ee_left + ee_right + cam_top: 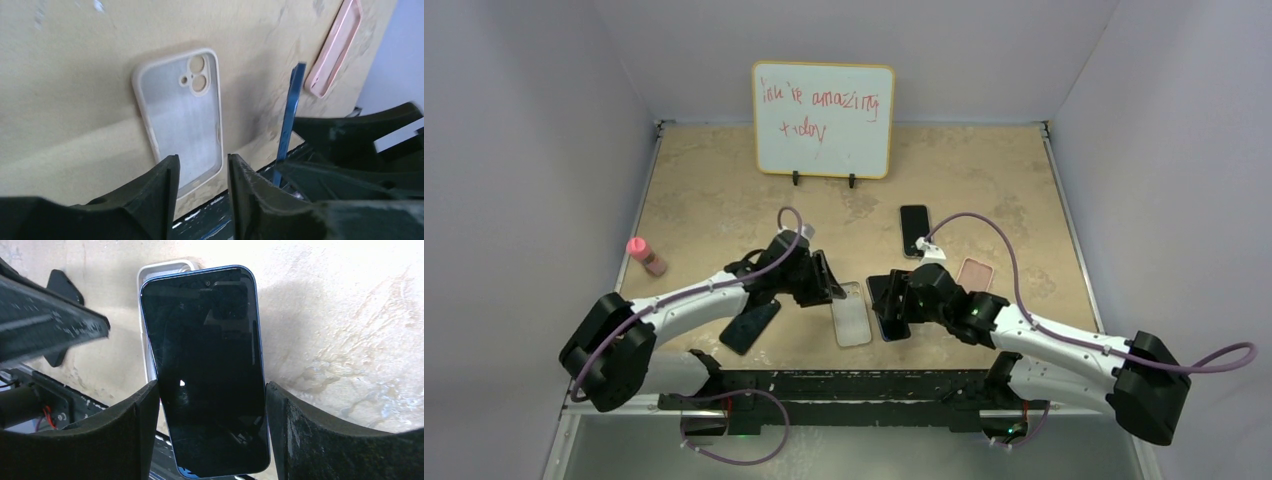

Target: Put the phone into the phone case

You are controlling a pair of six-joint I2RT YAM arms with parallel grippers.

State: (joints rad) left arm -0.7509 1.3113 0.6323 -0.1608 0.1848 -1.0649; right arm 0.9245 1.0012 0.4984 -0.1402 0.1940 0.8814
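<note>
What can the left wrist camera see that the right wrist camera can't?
Left wrist only: the inside of the beige case with its lens holes, and a pink case. Right wrist only: the phone face on, dark screen, between the right fingers. Both: the phone, just a blue edge in the left view, a bit of beige case, and the table.
</note>
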